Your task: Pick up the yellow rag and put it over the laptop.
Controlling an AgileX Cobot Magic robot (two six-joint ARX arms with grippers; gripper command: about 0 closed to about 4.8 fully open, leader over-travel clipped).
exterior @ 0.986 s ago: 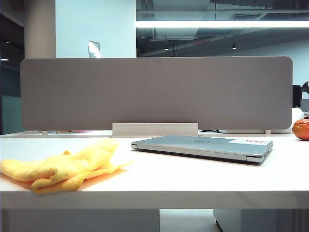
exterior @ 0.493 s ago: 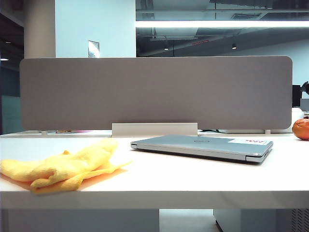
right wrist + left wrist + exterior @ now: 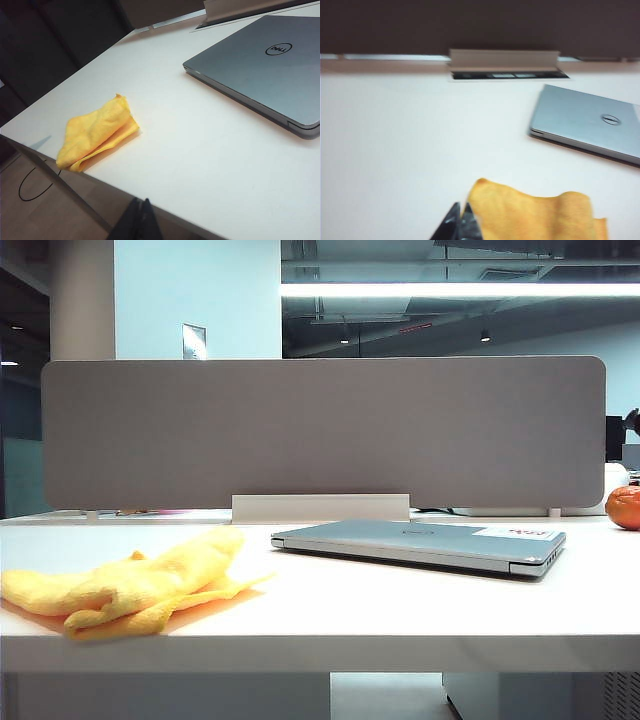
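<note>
I see the yellow rag (image 3: 130, 585) bunched near the front left corner of the tabletop (image 3: 400, 610), lying loose with nothing touching it. The laptop (image 3: 420, 543) lies closed and flat toward the back right, well apart from the rag, its lid bare apart from a white sticker (image 3: 515, 533). An orange fruit (image 3: 624, 508) sits at the far right edge.

Neither arm shows in my exterior view. From the left wrist view, my left hand (image 3: 460, 226) hangs above the tabletop just beside the rag's (image 3: 535, 215) near edge, fingers pressed together and holding nothing; the picture is blurred. From the right wrist view, my right hand (image 3: 139, 220) hovers off the front edge of the tabletop, fingers pressed together too, empty, angled toward the rag (image 3: 97, 132) and the laptop (image 3: 265, 70).
</note>
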